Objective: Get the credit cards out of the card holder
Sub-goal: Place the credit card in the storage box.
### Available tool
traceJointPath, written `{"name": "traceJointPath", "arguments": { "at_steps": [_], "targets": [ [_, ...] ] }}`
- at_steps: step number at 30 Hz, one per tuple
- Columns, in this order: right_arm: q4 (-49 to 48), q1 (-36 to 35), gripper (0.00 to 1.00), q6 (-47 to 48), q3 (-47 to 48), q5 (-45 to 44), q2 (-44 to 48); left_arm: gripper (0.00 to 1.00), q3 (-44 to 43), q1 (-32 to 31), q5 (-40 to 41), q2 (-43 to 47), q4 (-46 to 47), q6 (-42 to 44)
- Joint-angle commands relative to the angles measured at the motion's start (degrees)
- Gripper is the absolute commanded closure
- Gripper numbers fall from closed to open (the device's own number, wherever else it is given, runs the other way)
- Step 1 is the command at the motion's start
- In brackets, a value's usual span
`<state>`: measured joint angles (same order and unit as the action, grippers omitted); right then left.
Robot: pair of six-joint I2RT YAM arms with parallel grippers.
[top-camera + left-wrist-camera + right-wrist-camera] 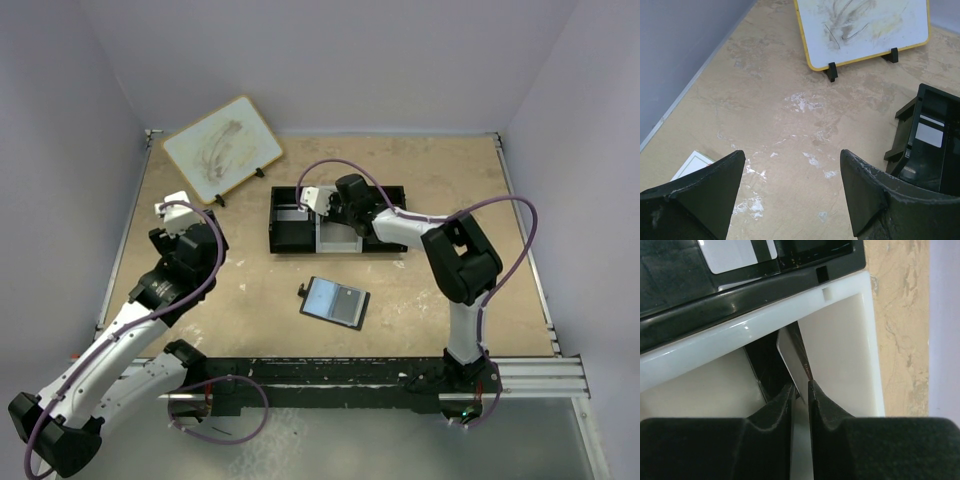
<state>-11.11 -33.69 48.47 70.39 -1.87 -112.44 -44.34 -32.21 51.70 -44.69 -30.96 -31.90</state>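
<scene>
The card holder (335, 302) lies open on the table in front of the tray, pale blue-grey inside up, its stud tab at the left. My right gripper (800, 385) reaches down into the tray's white middle compartment (840, 340). Its jaws stand a narrow slit apart around a thin pale credit card (791, 352) held on edge, tilted. In the top view the right gripper (338, 215) is over that compartment. A pale flat rectangle (735, 255) lies in the black compartment beyond. Far to the left, my left gripper (792, 185) hangs wide open over bare table.
The black-and-white three-compartment tray (290, 238) sits mid-table. A yellow-rimmed whiteboard (222, 148) leans on black feet at the back left. A white flat thing (692, 164) shows beside my left finger. Walls close the table on three sides.
</scene>
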Motion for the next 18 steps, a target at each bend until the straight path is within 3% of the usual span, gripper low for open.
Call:
{"name": "traceJointPath", "arguments": {
  "at_steps": [1, 18],
  "targets": [
    [2.93, 0.20, 0.73, -3.00, 3.87, 1.67, -1.11, 0.25, -0.75, 0.21, 1.22, -0.08, 0.83, -0.22],
    [5.49, 0.28, 0.67, -7.42, 5.62, 1.48, -1.26, 0.25, -1.01, 0.21, 1.30, -0.70, 0.39, -0.46]
  ]
}}
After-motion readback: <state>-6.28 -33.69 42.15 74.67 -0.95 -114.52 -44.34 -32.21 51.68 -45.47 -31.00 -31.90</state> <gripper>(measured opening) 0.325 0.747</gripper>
